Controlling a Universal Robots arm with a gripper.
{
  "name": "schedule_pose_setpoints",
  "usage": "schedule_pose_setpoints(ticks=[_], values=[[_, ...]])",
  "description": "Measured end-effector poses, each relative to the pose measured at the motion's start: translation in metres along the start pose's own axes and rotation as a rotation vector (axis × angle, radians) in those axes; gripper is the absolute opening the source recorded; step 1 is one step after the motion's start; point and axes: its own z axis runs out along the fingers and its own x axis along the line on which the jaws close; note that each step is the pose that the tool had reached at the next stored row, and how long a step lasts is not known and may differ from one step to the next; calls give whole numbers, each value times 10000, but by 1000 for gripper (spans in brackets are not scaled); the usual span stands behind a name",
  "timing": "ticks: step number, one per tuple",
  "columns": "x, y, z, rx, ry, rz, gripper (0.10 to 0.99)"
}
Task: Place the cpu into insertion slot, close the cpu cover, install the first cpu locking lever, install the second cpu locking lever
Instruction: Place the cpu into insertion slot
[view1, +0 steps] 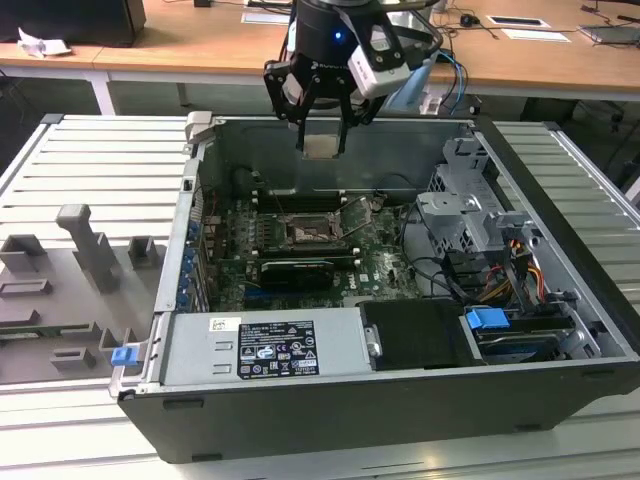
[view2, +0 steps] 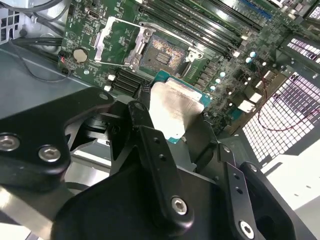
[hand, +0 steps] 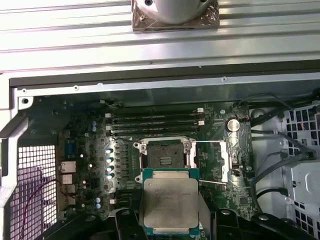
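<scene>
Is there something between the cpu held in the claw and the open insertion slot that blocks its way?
Nothing visible blocks it. The claw holds the cpu above the case, and the insertion slot lies bare, with the cpu cover swung open to its side.

cpu (hand: 169, 204): pale silvery-beige face, green edge. insertion slot (hand: 164, 156): dark, silvery rim. cpu cover (hand: 212, 162): silvery frame. circuit board (view1: 300, 270): green. gripper (view1: 322, 150): black. blue tab (view1: 487, 322): 4 o'clock from insertion slot, exterior view. table (view1: 90, 170): pale grey, ribbed stripes. desk (view1: 200, 45): tan wood.
</scene>
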Motion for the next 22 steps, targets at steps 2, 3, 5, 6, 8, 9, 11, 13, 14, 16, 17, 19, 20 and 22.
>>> schedule_pose_setpoints(ticks=[2,3,5,6,8,9,11,13,14,16,17,19,20,22], values=[[0,0,3,-2,-10,110,525],[0,-1,5,-3,-16,174,525],[0,-1,7,-8,-34,384,525],[0,-1,8,-9,-38,426,525],[0,-1,9,-9,-43,482,525],[0,-1,9,-11,-48,527,525],[0,-1,9,-11,-52,580,525],[0,-1,10,-14,-59,659,525],[0,-1,10,-15,-63,695,525],[0,-1,10,-15,-69,769,525],[0,-1,10,-16,-71,796,525],[0,-1,10,-17,-77,861,525],[0,-1,11,-19,-82,913,525],[0,-1,11,-20,-87,976,525]])
